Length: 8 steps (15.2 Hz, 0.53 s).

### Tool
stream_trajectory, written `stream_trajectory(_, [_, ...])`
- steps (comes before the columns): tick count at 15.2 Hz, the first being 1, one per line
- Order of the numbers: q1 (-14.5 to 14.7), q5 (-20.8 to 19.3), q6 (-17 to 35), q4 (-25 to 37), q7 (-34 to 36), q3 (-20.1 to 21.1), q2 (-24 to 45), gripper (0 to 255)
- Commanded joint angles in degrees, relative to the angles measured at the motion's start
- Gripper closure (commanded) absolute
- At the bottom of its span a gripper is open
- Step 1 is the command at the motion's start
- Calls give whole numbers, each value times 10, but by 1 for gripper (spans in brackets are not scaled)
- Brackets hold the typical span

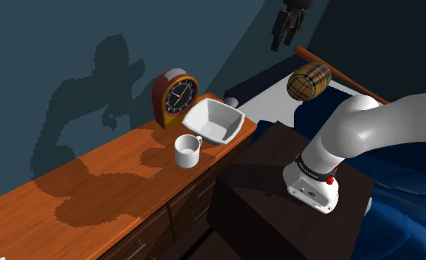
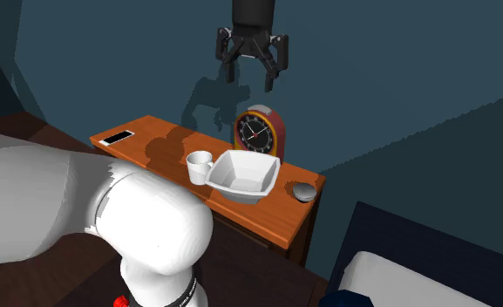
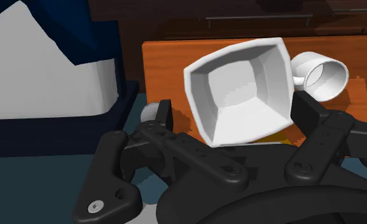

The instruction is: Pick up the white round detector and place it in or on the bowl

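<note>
The tool (image 2: 251, 77) hangs released above the wooden bench (image 2: 153, 144). Second exterior view: domed round detector (image 2: 303, 192) lies at 3 o'clock of the square-rimmed white bowl (image 2: 245, 174).

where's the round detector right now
In the second exterior view the round detector lies on the dresser at its right end, just right of the white bowl.

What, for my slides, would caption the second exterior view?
Open gripper hangs above a dresser carrying clock, cup, white bowl and small grey round detector.
</note>
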Motion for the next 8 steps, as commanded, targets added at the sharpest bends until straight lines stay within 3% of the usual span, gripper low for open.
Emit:
stream_trajectory(1, [0, 0, 0, 0, 0, 0, 0, 0])
stream_trajectory(8, [-9, -16, 141, -86, -12, -17, 55, 0])
